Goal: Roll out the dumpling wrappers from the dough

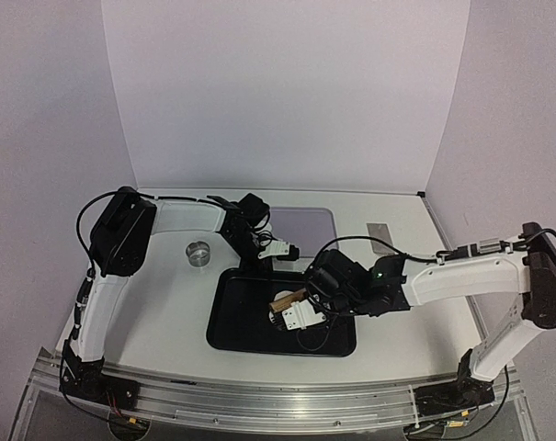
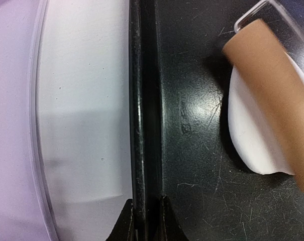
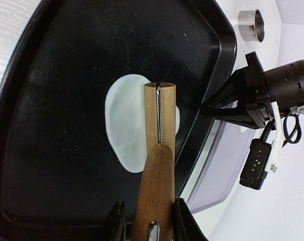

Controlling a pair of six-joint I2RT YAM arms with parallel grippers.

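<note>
white dough [image 3: 122, 120], black tray [image 3: 51, 150], brown roller [image 3: 159, 165]

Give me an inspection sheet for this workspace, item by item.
surface: white table, black tray at its middle.
job's things: flattened white dough in the tray, wooden rolling pin across it; no round wrappers seen.
clutter: metal ring, purple mat and small grey plate on the table outside the tray.
grippers: left gripper clamped on the tray's rim; right gripper shut on the rolling pin's handle.
cables: black cable arcs above the right arm.
surroundings: plain pale walls; metal rail along the table's front edge.
</note>
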